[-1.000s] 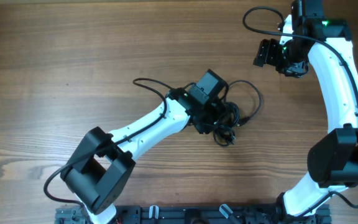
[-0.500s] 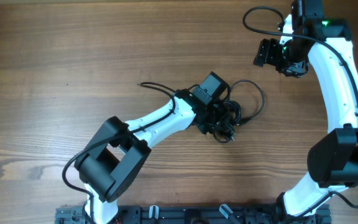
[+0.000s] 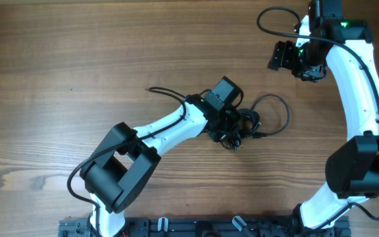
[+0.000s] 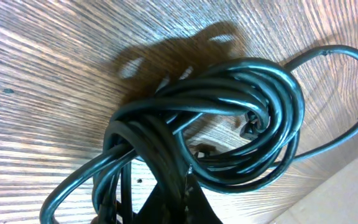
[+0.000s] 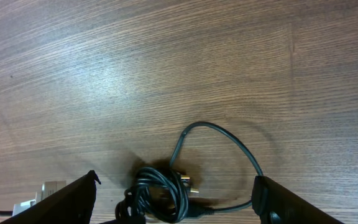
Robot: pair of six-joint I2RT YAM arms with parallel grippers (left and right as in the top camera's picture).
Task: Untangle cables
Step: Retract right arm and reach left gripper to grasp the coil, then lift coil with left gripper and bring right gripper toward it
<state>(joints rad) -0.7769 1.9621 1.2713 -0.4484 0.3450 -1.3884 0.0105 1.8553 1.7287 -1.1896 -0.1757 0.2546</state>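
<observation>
**The cables (image 3: 247,122) pinched from one side**

I see them bunched in a tight knot near the middle of the surface (image 3: 58,66), with one loose loop spilling to the right. Bare wood lies all around. My left arm (image 3: 170,128) reaches low across to the knot, the left fingers (image 4: 173,202) closed on the strands. The right fingers (image 3: 281,56) hang spread wide, holding nothing, well apart at the far right.

the cables (image 3: 245,123) are bunched on the table (image 3: 77,52) just at 3 o'clock of its centre, with one loop spread toward 2 o'clock. the left gripper (image 3: 233,130) is set on the bunch from 9 o'clock. the right gripper (image 3: 281,56) is placed well apart, at 1 o'clock of the bunch.
</observation>
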